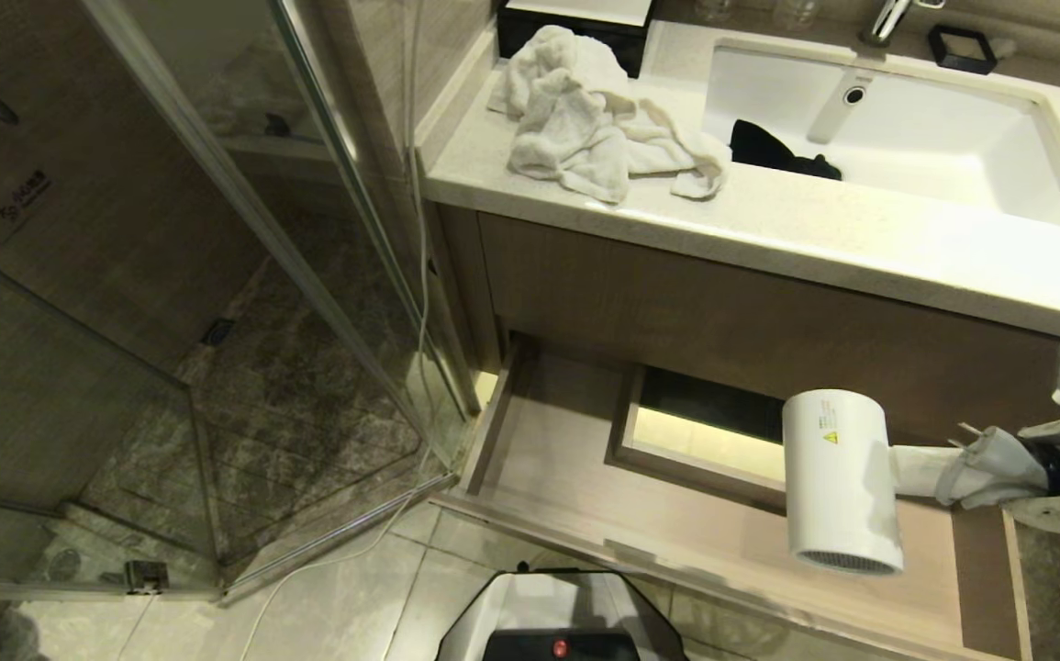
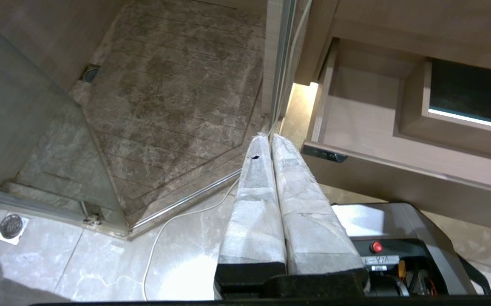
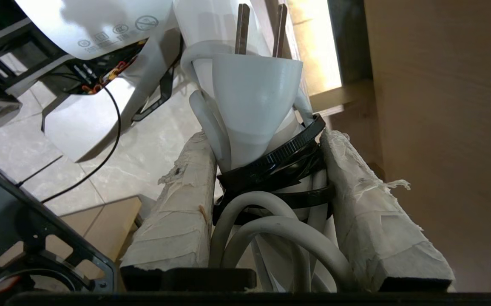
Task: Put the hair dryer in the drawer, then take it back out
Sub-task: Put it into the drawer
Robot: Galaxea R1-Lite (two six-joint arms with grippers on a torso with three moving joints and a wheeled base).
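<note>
The white hair dryer (image 1: 837, 477) hangs barrel-down over the right half of the open drawer (image 1: 566, 459), clear of the drawer floor. My right gripper (image 1: 1057, 473) reaches in from the right edge and holds it by the handle end. In the right wrist view the right gripper (image 3: 266, 138) is shut on the handle with its cord bundle, black ties and plug (image 3: 249, 93) between the taped fingers (image 3: 177, 199). My left gripper (image 2: 269, 138) is shut and empty, hanging over the floor near the drawer's front left corner (image 2: 324, 153).
A white towel (image 1: 585, 119) lies on the counter (image 1: 814, 229) beside the sink (image 1: 952, 119), which holds a black cloth (image 1: 773, 151). The glass shower door (image 1: 217, 275) stands at the left. A thin white cable (image 1: 328, 560) crosses the floor, and my base (image 1: 557, 624) is below.
</note>
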